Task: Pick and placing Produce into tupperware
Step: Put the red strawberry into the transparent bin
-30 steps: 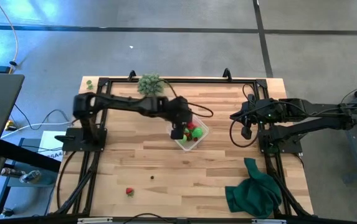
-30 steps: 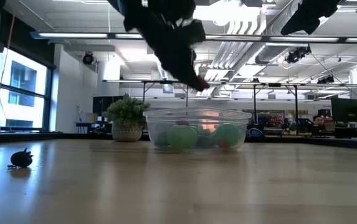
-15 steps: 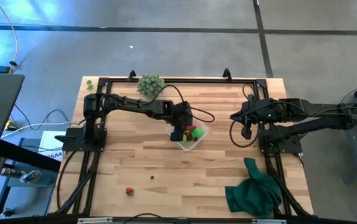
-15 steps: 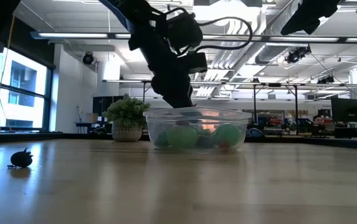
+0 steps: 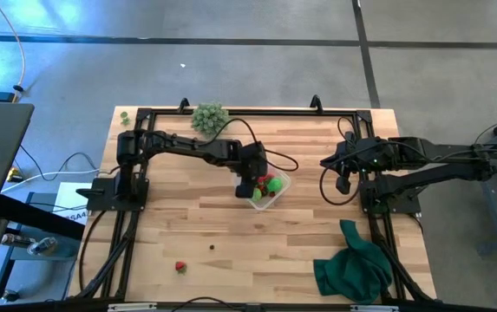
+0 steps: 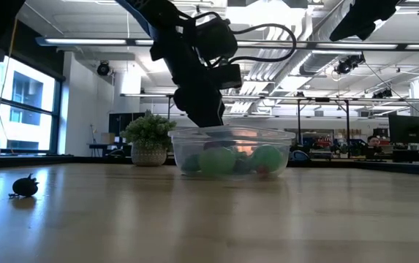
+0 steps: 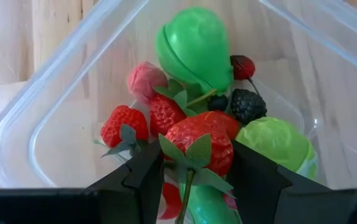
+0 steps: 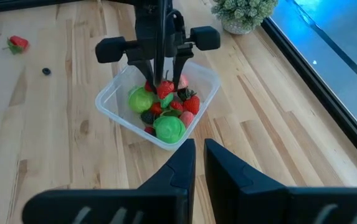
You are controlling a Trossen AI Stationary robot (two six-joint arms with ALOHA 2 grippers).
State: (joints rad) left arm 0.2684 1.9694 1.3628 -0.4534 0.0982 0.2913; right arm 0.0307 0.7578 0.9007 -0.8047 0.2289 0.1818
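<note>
The left gripper (image 7: 194,171) is hanging inside the clear tupperware (image 5: 266,189) at mid-table, its jaws pinching a red toy strawberry (image 7: 198,144) just above the pile already inside. This looks like the placing step: the next move probably calls for the jaws to part so the strawberry drops among the others, then for the arm to lift clear without catching the rim. The right gripper (image 8: 198,163) is waiting at the table's right edge, jaws closed and holding nothing.

By the left wrist view, the container is holding at least three more strawberries, a pink berry, two dark berries, a green pear (image 7: 194,46) and a light green round piece (image 7: 273,144); more may be hidden. Two pieces are lying loose near the table's front: a red strawberry (image 5: 179,267) and a small dark berry (image 5: 212,247).
</note>
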